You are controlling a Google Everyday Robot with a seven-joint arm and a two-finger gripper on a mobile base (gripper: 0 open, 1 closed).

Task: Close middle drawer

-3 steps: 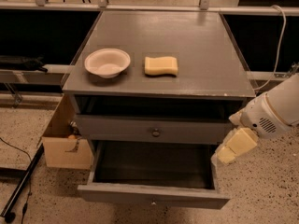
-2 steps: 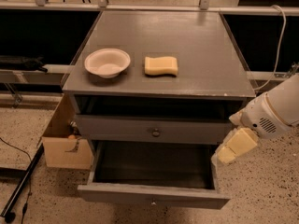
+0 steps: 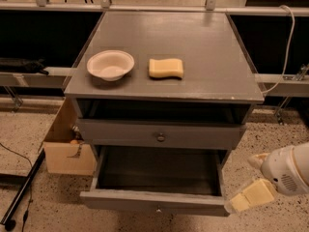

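1. Presently, the wide grey-painted wooden middle drawer point(image 3: 120, 199) stands pulled far out of the grey cabinet. Its dark inside is exposed below the similar upper grey drawer front point(image 3: 116, 133).
2. The cream-padded tool point(image 3: 247, 196) on the white arm is positioned just beside the right front corner of the middle drawer. Contact cannot be confirmed, but the tool is spread.
3. The tool should be set flat against the drawer front, nearer the centre than the corner, so that skewing on the runners is avoided.
4. The push should be directed straight rearward and level until the front sits flush with the cabinet.
5. The small knob on the middle drawer front is hard to make out at the bottom edge. The lowest drawer is not in view, and most of the arm is cut off at the right.
6. The round white bowl point(image 3: 110, 64) and the yellow rectangular sponge point(image 3: 166, 67) on the grey worktop point(image 3: 212, 57) should be left undisturbed.
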